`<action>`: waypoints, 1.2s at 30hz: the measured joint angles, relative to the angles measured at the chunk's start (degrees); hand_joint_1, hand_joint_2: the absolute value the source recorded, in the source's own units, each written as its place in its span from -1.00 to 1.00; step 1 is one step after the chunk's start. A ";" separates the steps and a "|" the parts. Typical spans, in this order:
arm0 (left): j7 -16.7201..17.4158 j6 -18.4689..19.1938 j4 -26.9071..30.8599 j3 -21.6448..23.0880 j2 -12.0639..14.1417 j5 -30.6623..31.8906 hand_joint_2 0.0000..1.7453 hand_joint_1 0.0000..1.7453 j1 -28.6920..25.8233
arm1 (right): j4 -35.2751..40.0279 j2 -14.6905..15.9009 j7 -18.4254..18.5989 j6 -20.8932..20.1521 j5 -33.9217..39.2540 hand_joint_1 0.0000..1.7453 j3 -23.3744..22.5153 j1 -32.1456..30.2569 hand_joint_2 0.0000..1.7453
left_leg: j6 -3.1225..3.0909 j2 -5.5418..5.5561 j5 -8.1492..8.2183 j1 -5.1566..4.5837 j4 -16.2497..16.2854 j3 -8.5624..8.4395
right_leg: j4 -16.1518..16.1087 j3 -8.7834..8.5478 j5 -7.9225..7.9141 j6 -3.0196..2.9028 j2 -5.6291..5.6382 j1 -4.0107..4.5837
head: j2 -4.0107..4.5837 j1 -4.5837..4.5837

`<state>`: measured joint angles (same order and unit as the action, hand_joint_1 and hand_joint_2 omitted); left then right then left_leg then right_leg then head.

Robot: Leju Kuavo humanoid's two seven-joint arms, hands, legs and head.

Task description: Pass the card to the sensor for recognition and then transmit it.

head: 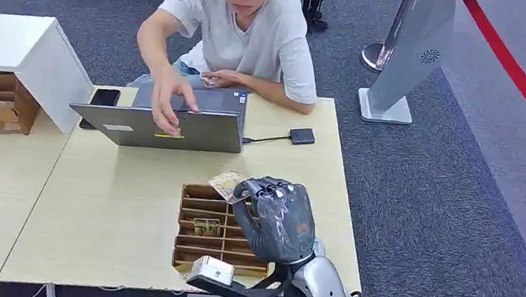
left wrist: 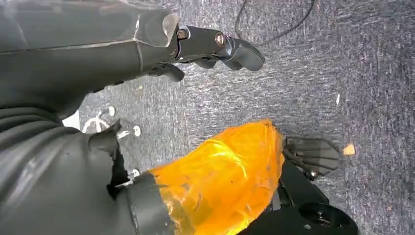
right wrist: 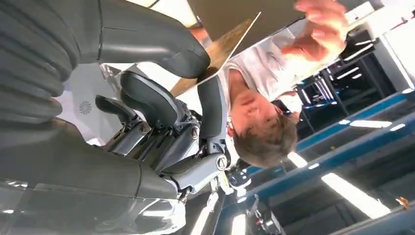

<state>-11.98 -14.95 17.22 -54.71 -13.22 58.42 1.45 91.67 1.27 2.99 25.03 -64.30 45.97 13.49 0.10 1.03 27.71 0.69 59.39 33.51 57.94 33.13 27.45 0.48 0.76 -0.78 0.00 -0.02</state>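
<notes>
Pale wood spreads wide: the bench [head: 114,206] carries everything, with a person [head: 243,28] seated at its far side, one hand in the air over the grey laptop [head: 166,127] that stands between them and the robot. Nearer the robot sits the brown divided tray [head: 201,234], a small metal piece lying in one of its middle slots. A small dark box [head: 303,136], likely the sensor, lies on a cable just right of the laptop.

Right hand [head: 276,220] is up above the tray's right end, and its fingers [right wrist: 211,105] and thumb are pinching the card [head: 225,184], which sticks out toward the laptop, clear of the tray and tilted. The right wrist view confirms it: a thin tan card edge clamped, with the person beyond.

Left hand [left wrist: 215,46] hangs over grey carpet, fingers slack and apart, holding nothing.

Progress call: card is picked up and lifted; the swipe at the sensor looks not yet made, being well apart, and the handover is left too.
</notes>
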 joint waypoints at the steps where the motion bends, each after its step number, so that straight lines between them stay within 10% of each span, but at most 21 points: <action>1: 0.00 0.00 0.00 0.29 0.02 0.11 -1.00 -1.00 0.09 | -0.55 -0.24 0.09 -0.35 -0.02 1.00 -0.02 0.35 1.00 | 0.00 0.00 0.00 0.00 0.00 0.00 | 0.00 0.00 0.00 0.00 0.00 0.00 | 0.00 0.00; 36: 4.66 1.31 0.11 5.53 0.15 0.39 -1.00 -1.00 2.17 | -12.75 -4.99 3.54 -5.97 -1.05 1.00 -3.24 9.52 1.00 | 0.04 0.01 -0.06 0.00 0.01 0.00 | 0.02 0.00 -0.03 -0.01 0.00 0.00 | 0.00 0.00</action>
<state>-7.32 -13.64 17.33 -49.18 -13.07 58.82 3.62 78.93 -3.72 6.54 19.06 -65.35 42.73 23.01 0.15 1.05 27.64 0.69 59.39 33.51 57.96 33.13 27.42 0.48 0.77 -0.78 0.00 -0.02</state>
